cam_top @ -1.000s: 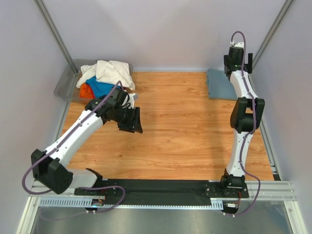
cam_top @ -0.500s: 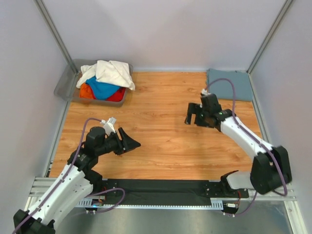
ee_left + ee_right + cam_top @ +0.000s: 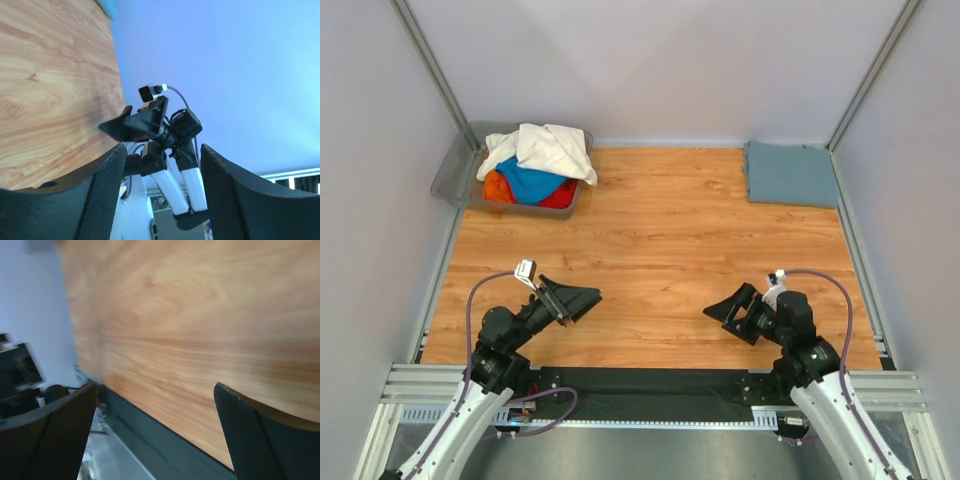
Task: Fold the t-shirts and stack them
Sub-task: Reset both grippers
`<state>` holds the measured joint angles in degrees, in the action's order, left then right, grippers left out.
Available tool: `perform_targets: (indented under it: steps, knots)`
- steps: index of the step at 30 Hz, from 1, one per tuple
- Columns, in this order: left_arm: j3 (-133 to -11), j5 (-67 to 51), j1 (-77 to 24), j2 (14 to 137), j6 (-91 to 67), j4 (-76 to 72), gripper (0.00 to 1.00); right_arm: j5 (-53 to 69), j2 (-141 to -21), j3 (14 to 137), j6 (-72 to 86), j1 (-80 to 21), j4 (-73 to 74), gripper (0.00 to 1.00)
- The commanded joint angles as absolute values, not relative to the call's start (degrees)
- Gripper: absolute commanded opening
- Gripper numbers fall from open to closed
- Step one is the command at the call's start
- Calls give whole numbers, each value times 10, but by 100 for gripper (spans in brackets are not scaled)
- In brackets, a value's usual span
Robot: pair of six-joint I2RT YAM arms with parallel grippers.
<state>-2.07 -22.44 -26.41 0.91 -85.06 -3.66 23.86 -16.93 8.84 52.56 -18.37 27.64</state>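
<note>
A folded slate grey-blue t-shirt (image 3: 790,173) lies flat at the far right corner of the wooden table. A cream-white t-shirt (image 3: 548,148), a bright blue one (image 3: 528,182) and a red-orange one (image 3: 498,186) are heaped in the grey bin (image 3: 455,168) at the far left. My left gripper (image 3: 582,299) is partly open and empty, well above the near left of the table. My right gripper (image 3: 728,318) is open and empty, low over the near right. In the left wrist view my left gripper (image 3: 160,195) frames the right arm (image 3: 165,130). The right wrist view shows my right gripper (image 3: 155,435) over bare wood.
Grey walls enclose the table on three sides. A black strip and metal rail (image 3: 660,392) with both arm bases run along the near edge. Bare wood (image 3: 660,250) lies between the bin, the folded shirt and the grippers.
Both arms have drawn back toward their bases. The left gripper moved only a little, the right gripper came away from the folded shirt at the far right; both are now near the front edge.
</note>
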Motion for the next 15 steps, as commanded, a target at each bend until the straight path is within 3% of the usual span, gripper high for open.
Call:
perform_targets:
  steps: [1, 3, 7, 15]
  knots:
    - [54, -255, -261, -69, -873, -20, 69, 266, -38, 75, 634, -172, 272, 100]
    - [54, -278, -262, -55, -863, -22, 69, 247, 25, 62, 656, -171, 306, 100]
    - [51, -301, -263, -73, -835, 58, 69, 249, 21, 41, 680, -171, 355, 100]
    - [51, -313, -263, -73, -826, 79, 72, 243, 36, 20, 678, -171, 368, 100]
